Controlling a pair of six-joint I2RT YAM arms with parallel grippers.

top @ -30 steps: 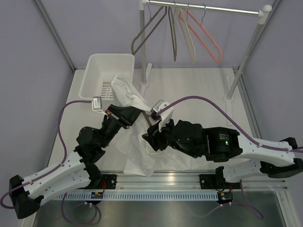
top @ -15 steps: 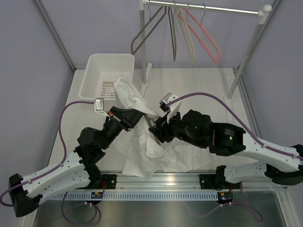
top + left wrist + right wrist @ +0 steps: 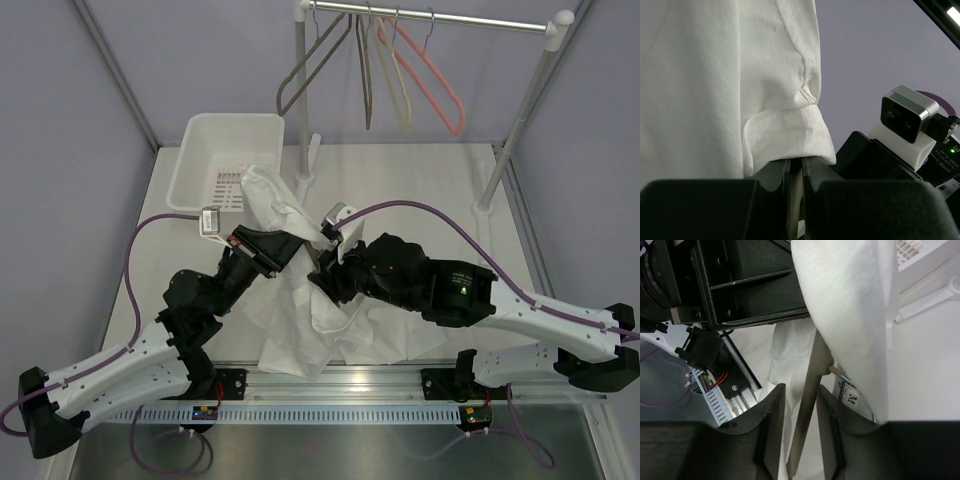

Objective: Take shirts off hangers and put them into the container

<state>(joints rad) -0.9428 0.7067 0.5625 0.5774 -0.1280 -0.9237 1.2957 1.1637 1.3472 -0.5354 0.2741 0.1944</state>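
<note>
The plain white short-sleeved shirt [image 3: 715,80] is thin matt cloth with a fine woven grain, stitched hems and soft creases. The white rectangular plastic tub [image 3: 196,150] looks smooth with a faint sheen. Right of the tub, the clothes rail [image 3: 430,17] is bright polished metal. The slim dark grey hanger bar [image 3: 815,360] is matt. The left gripper [image 3: 795,172] and right gripper [image 3: 800,392] are matt black plastic. The white worktop [image 3: 420,190] is matt.

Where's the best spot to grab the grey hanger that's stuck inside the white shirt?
Probably by its bare straight arm, the stretch of hanger poking out from under the shirt and its draped edge. Come from that uncovered end, one finger each side: the bar is thin and straight, so it fits the gap and no cloth gets pinched. The right tool sits astride it like that.
</note>
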